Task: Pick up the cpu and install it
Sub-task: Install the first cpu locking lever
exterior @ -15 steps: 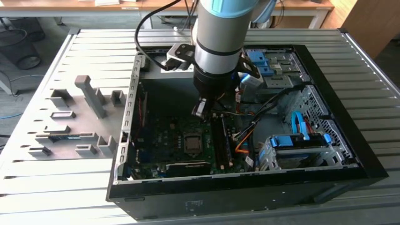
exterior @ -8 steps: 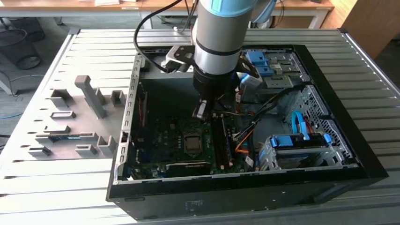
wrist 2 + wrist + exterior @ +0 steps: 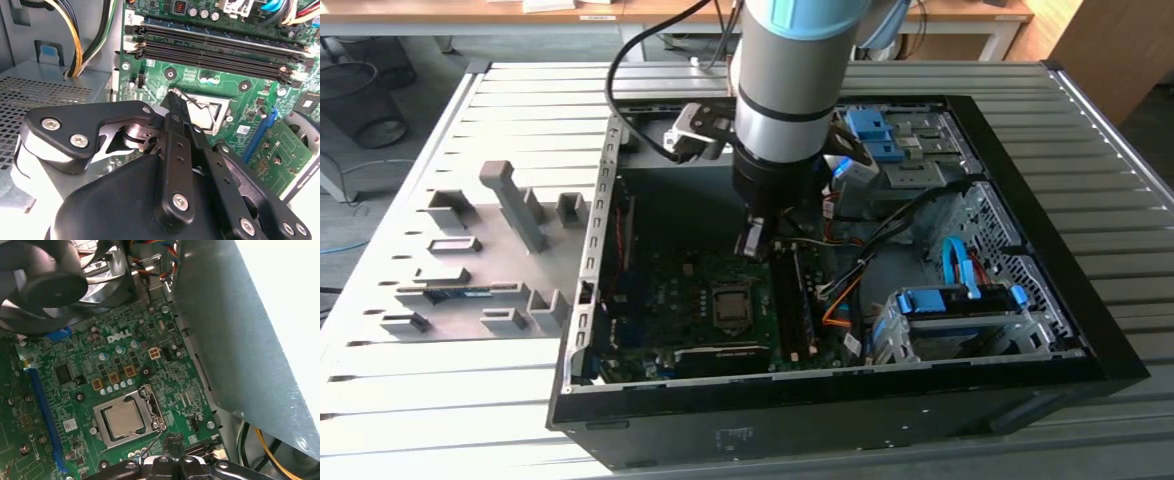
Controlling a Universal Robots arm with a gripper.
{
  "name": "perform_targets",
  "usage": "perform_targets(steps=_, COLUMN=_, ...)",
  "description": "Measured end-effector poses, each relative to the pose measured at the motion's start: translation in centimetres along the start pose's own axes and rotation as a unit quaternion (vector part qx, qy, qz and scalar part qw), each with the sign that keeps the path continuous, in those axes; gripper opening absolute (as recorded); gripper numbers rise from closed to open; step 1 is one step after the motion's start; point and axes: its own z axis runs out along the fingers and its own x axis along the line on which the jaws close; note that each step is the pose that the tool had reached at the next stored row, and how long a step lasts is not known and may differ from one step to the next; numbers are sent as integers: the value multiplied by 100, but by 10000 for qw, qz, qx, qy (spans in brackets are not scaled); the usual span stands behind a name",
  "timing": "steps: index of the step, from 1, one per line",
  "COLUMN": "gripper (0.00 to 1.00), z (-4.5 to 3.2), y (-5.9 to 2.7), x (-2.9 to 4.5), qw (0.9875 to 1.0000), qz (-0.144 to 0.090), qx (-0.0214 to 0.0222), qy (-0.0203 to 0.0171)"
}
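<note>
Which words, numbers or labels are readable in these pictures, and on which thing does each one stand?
Green circuit board, first wrist view: a white brand word, not quoted here.
White sticker on that board: too small to read.
Label on the computer case, exterior view: blurred.
Chip, metal top: nothing readable.

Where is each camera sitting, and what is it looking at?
Exterior view: off the arm, above the open computer case, looking down; the arm and its end effector reach inside.
Second wrist view: rides on the arm, looking past the end effector at the green motherboard.
First wrist view: on the arm too, looking at the cpu sitting in its socket.
Both wrist views share the motherboard and socket.
</note>
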Motion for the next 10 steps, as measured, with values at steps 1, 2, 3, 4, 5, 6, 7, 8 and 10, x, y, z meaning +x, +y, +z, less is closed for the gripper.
perform_targets(steps=1, gripper=10, z=3, y=-1, x=1, qw=10000, qz=-38, qx=0, qy=5)
perform_targets(steps=2, gripper=10, z=6, y=-1, x=2, qw=10000, qz=-76, qx=1, qy=12)
perform_targets(steps=3, gripper=10, z=10, y=-1, x=3, qw=9999, qz=-116, qx=2, qy=18)
perform_targets(steps=4, gripper=10, z=11, y=-2, x=5, qw=9999, qz=-146, qx=2, qy=24)
perform_targets(steps=5, gripper=10, z=12, y=-2, x=10, qw=9999, qz=-166, qx=3, qy=27)
perform_targets(steps=6, gripper=10, z=16, y=-3, x=15, qw=9998, qz=-185, qx=3, qy=28)
perform_targets(steps=7, gripper=10, z=22, y=-7, x=21, qw=9998, qz=-207, qx=1, qy=30)
perform_targets(steps=8, gripper=10, z=29, y=-8, x=26, qw=9997, qz=-229, qx=-3, qy=31)
perform_targets(steps=10, gripper=10, z=39, y=-14, x=39, qw=9997, qz=-261, qx=-6, qy=37)
